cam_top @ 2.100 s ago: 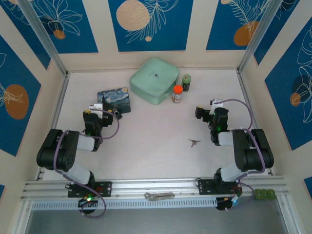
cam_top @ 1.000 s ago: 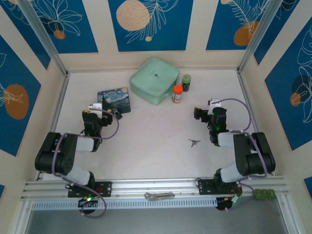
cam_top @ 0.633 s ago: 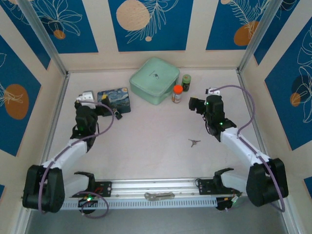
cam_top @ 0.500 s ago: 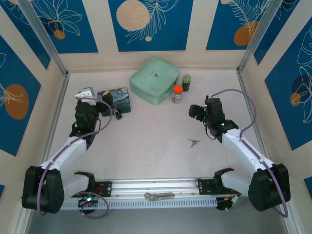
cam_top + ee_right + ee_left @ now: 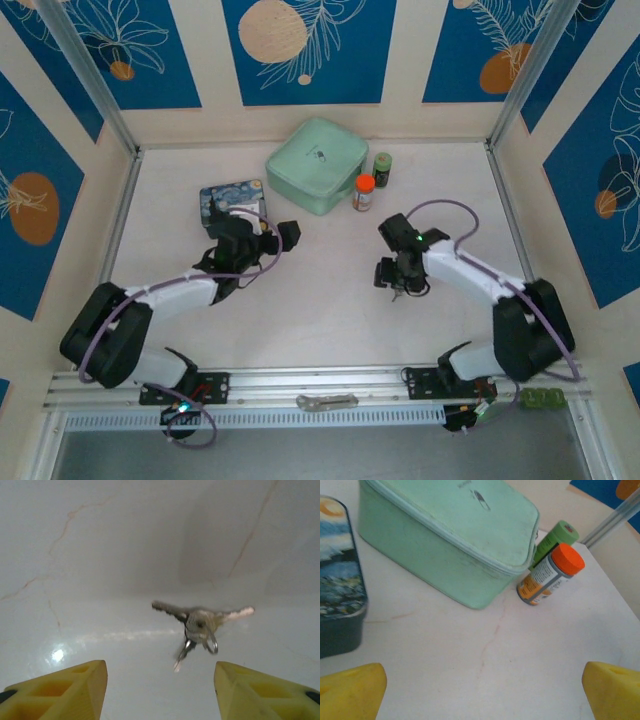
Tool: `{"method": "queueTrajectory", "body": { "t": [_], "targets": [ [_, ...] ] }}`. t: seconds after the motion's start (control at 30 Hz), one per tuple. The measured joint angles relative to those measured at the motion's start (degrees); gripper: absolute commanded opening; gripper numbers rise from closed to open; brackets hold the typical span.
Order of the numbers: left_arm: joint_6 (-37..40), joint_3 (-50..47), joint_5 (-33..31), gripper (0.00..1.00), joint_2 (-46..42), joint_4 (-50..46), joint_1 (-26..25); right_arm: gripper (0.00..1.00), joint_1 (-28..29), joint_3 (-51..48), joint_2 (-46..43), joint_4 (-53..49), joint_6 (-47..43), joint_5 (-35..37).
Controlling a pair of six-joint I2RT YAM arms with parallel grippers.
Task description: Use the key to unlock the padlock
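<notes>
The key [image 5: 200, 625] is a small bunch of thin metal keys splayed on a ring, lying flat on the white table. My right gripper [image 5: 160, 690] hovers low over it, open, its yellow fingertips [image 5: 55, 690] on either side and just short of the bunch; nothing is gripped. From above, the right gripper [image 5: 397, 280] covers most of the key [image 5: 400, 292]. A tiny dark printed logo is on the mint case lid [image 5: 318, 153]. My left gripper [image 5: 482, 695] is open and empty, facing the case from the table's middle [image 5: 262, 233].
The mint case [image 5: 330, 175] stands at the back centre. An orange-capped bottle [image 5: 364, 192] and a green-capped one [image 5: 382, 166] stand at its right. The painted blue tin [image 5: 228, 198] sits to its left, close behind the left arm. A flat silver piece [image 5: 327, 401] lies on the front rail.
The right arm reached in and down over the key, and its jaws narrowed. The left arm swung from beside the blue tin toward the middle, jaws still wide.
</notes>
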Motion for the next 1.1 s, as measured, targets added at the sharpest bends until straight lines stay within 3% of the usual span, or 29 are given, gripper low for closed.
{"method": "queueTrajectory", "body": {
  "t": [0.13,0.3,0.77,1.1],
  "targets": [
    [-1.7,0.5,2.7,1.0,1.6,1.1,-0.4,0.53,1.3,6.0,8.2,-3.5,-1.9,5.3],
    [-2.4,0.5,3.4,1.0,1.6,2.2,-0.5,0.51,1.8,6.6,11.5,-5.3,-4.3,7.0],
    [-2.7,-0.9,2.6,1.0,-1.6,1.9,-0.5,0.51,2.1,0.3,10.9,-1.4,-5.5,0.5],
    [-3.2,-1.6,1.8,1.0,-1.8,1.9,-0.5,0.5,8.9,-1.1,9.1,-1.3,-0.8,-5.6]
  ]
}}
